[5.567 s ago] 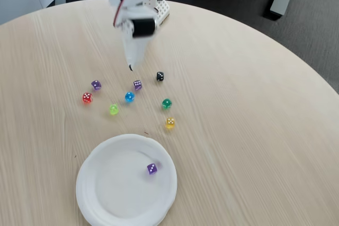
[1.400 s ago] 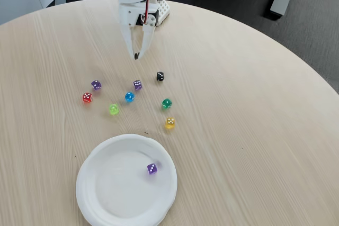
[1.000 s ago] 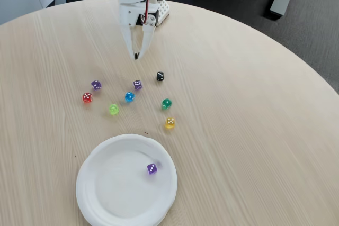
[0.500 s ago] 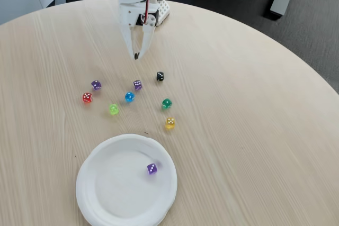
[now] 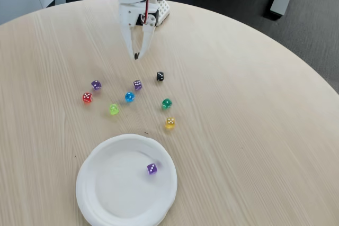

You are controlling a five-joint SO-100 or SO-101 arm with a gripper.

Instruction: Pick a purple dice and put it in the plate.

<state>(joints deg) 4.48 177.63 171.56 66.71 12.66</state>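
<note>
In the fixed view a white plate (image 5: 98, 184) lies at the near edge of the round table, with one purple dice (image 5: 152, 169) inside it, right of centre. Two more purple dice rest on the wood: one (image 5: 137, 84) mid-table and one (image 5: 96, 84) to its left. My white gripper (image 5: 136, 55) hangs at the far side, tips pointing down, about a hand's width beyond the middle purple dice. Its fingers meet at the tips with nothing between them.
Other dice lie around: black (image 5: 160, 76), blue (image 5: 129, 97), red (image 5: 87, 97), light green (image 5: 114, 109), dark green (image 5: 166, 104), yellow (image 5: 170, 123). The pale wooden table (image 5: 249, 120) has bare room on the right. The arm's base (image 5: 162, 9) sits at the far edge.
Since 5.6 s ago the arm has drawn back and down toward its base. Over the last second nothing has moved.
</note>
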